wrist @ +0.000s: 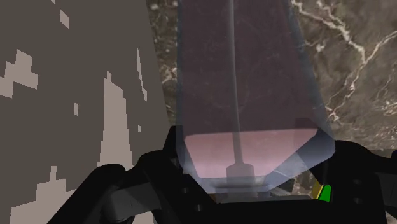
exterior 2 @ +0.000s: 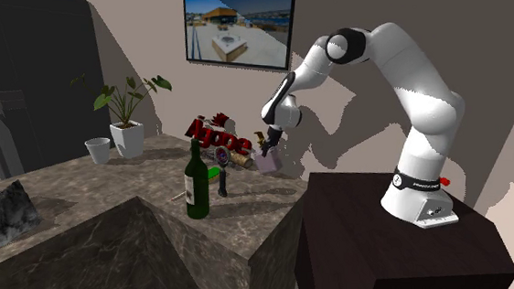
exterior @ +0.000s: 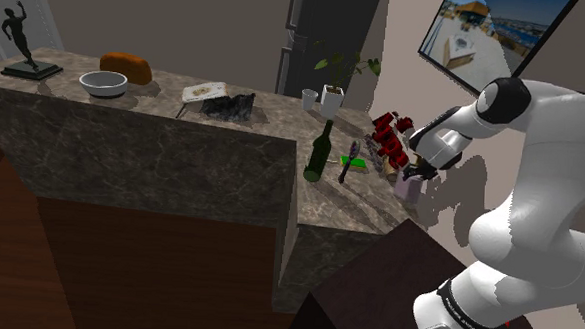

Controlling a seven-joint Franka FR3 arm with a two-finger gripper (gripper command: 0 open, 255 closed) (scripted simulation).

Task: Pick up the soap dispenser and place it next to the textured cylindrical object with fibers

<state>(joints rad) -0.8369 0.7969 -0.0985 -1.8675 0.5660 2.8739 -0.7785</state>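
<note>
Wrist view: hand [wrist: 249, 153] tight around pinkish translucent soap dispenser [wrist: 242, 83], marbled counter [wrist: 356, 63] beneath.

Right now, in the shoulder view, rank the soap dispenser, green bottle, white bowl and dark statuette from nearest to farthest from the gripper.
1. soap dispenser, at the gripper.
2. green bottle, on the counter's right arm.
3. white bowl, on the counter's left arm.
4. dark statuette, at that counter's end, the shoulder view's left.
</note>
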